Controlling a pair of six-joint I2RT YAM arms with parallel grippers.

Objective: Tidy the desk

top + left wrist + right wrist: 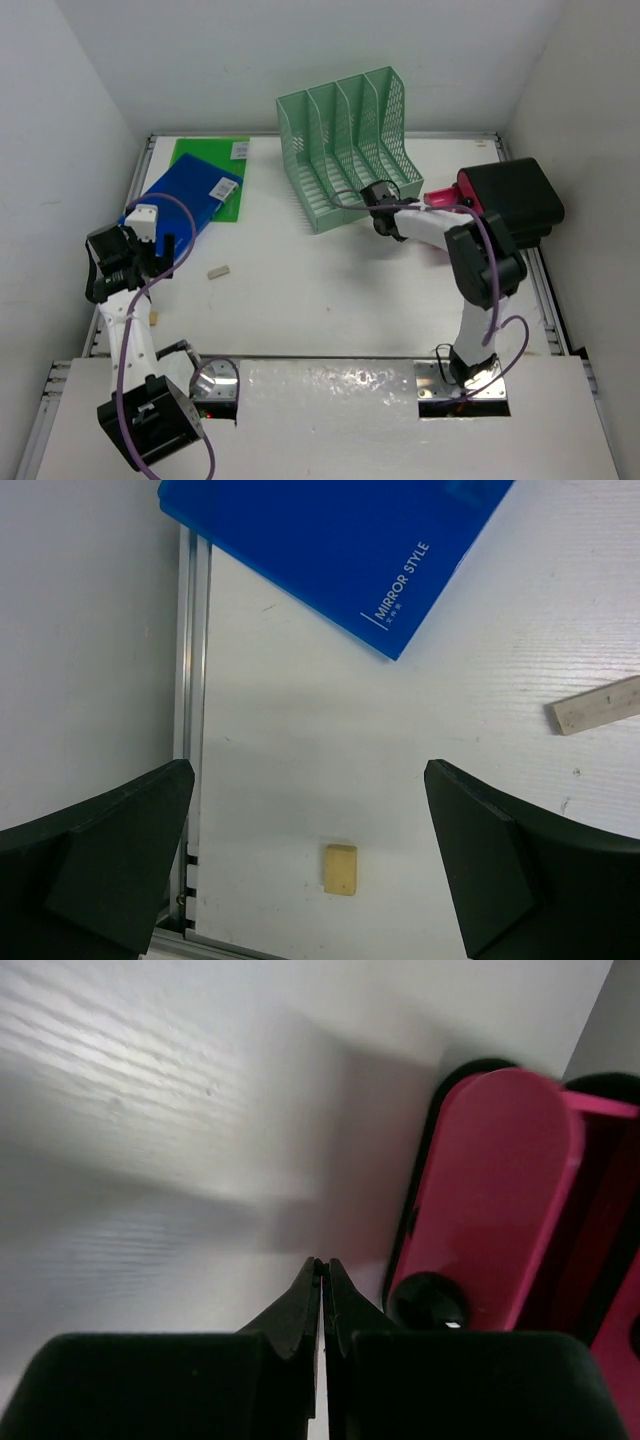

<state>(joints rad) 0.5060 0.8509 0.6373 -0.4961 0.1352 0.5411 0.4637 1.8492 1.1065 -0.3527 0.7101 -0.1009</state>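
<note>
The white desk (330,300) has silver rails along its edges. My left gripper (175,245) hangs open and empty above its left side, at the near corner of a blue folder (185,195). In the left wrist view the open gripper (310,780) frames a small yellow eraser (340,868) lying on the desk (300,680), with the blue folder (330,540) beyond. My right gripper (375,205) is shut and empty by the near right corner of the mint-green file rack (345,140). In the right wrist view the shut gripper (323,1265) sits low over the desk (150,1110), beside a pink and black case (500,1200).
The blue folder lies partly on a green folder (215,160). A beige stick (218,271) lies on the desk; it also shows in the left wrist view (595,705). The yellow eraser (155,318) is near the left rail (190,660). The pink and black case (510,195) sits at the right edge.
</note>
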